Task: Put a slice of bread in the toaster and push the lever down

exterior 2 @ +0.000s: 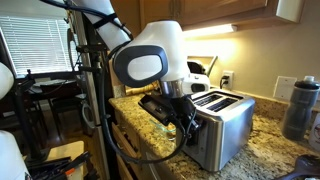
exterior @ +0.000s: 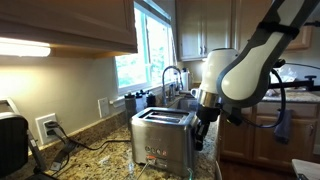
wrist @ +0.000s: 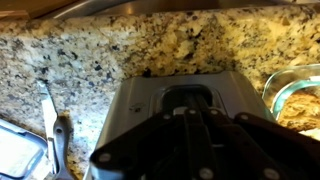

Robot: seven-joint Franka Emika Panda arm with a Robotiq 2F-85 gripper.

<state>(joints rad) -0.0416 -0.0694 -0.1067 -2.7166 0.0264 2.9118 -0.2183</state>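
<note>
The brushed steel toaster (exterior: 163,135) stands on the granite counter and shows in both exterior views (exterior 2: 225,125). My gripper (exterior: 199,140) hangs at the toaster's narrow end, right against it (exterior 2: 189,133). In the wrist view the dark fingers (wrist: 188,115) are pressed together over the slot in the toaster's end face (wrist: 135,105). The lever itself is hidden under the fingers. No slice of bread shows in the toaster; the top slots look dark and empty.
A black appliance (exterior: 12,145) and a wall outlet with a cord (exterior: 47,127) are on one side, a sink faucet (exterior: 170,78) behind. A dark tumbler (exterior 2: 300,108) stands past the toaster. A metal utensil (wrist: 50,125) and a glass dish (wrist: 295,90) lie on the counter.
</note>
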